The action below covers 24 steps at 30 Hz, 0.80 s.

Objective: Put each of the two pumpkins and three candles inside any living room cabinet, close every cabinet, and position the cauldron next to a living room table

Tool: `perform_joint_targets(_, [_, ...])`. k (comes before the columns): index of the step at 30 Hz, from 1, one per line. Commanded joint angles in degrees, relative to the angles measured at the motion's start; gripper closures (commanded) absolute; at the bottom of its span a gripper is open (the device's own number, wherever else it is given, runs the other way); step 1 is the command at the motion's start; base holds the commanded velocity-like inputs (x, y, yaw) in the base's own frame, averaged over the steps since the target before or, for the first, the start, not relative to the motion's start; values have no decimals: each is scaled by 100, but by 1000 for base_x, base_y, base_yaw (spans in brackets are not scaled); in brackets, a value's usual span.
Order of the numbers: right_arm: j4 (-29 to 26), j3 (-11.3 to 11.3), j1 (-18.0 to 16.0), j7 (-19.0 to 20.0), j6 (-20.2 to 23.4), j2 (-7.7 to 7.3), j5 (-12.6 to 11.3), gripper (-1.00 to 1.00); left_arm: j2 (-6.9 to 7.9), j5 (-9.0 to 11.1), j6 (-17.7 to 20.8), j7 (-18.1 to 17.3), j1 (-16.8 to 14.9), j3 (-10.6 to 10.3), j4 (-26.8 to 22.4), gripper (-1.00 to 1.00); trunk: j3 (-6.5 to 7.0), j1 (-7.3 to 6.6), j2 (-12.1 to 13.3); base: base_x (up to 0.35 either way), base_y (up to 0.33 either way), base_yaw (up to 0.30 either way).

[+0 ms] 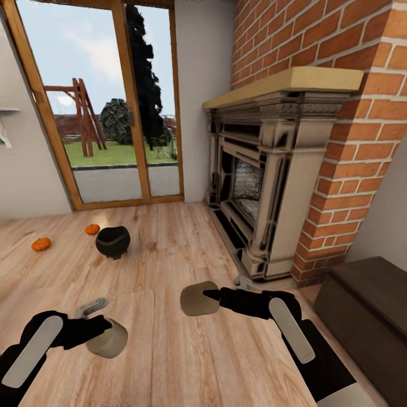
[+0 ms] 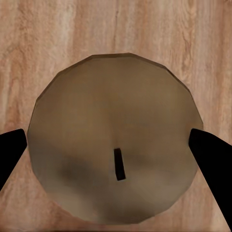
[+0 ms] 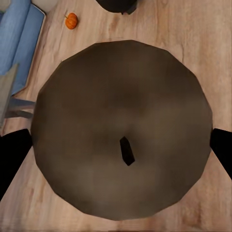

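Grippers: left gripper [image 1: 104,333] clamps one candle [image 1: 110,339]; right gripper [image 1: 210,295] clamps another candle [image 1: 198,298]. Cauldron [image 1: 113,241] sits on the floor [image 1: 169,237] beside two pumpkins [image 1: 92,229].

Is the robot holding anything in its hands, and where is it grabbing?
Yes, a candle in each. The left gripper pinches one candle by its round sides, and the right gripper pinches the other candle the same way.

cabinet [image 1: 367,305]: cut by right edge | cauldron [image 3: 116,5]: fully in frame (rim seen) | left arm: cut at corner
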Motion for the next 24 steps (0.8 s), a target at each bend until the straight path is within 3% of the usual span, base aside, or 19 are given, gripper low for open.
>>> perform_joint_targets(1, [8, 10, -4, 6, 15, -5, -31, 100, -21, 52, 2, 62, -7, -13, -3, 100, 13, -24, 39, 0, 0, 292])
perform_joint_targets(7, [122, 18, -5, -236, 24, -5, -31, 100, -107, 57, 2, 389, -8, -20, -3, 100, 121, -155, 279, 0, 0, 292])
perform_joint_targets(11, [161, 29, -3, -625, 33, 3, -34, 100, -307, 61, -6, 749, -8, -28, 4, 100, 192, -243, 440, 0, 0, 292])
perform_joint_targets(16, [162, 42, -3, -1681, 49, 4, -38, 100, -610, 35, -41, 1165, -20, -53, 142, 100, 282, -353, 640, 0, 0, 292])
perform_joint_targets(18, [164, 47, -2, -2137, 43, 4, -47, 100, -696, -128, -55, 1214, -24, -79, 264, 100, 318, -397, 721, 0, 0, 292])
perform_joint_targets(20, [175, 52, -4, -2468, 28, -2, -45, 100, -741, -440, -167, 1228, -27, -87, 503, 100, 354, -441, 801, 0, 0, 292])
perform_joint_targets(22, [275, 69, -3, -2707, 12, -9, -33, 100, -776, -734, -439, 1206, -31, -91, 774, 100, 390, -485, 881, 0, 0, 292])
perform_joint_targets(24, [510, 148, -4, -2883, -10, -12, 6, 100, -814, -897, -749, 1187, -35, -108, 1045, 100, 426, -529, 961, 0, 0, 292])
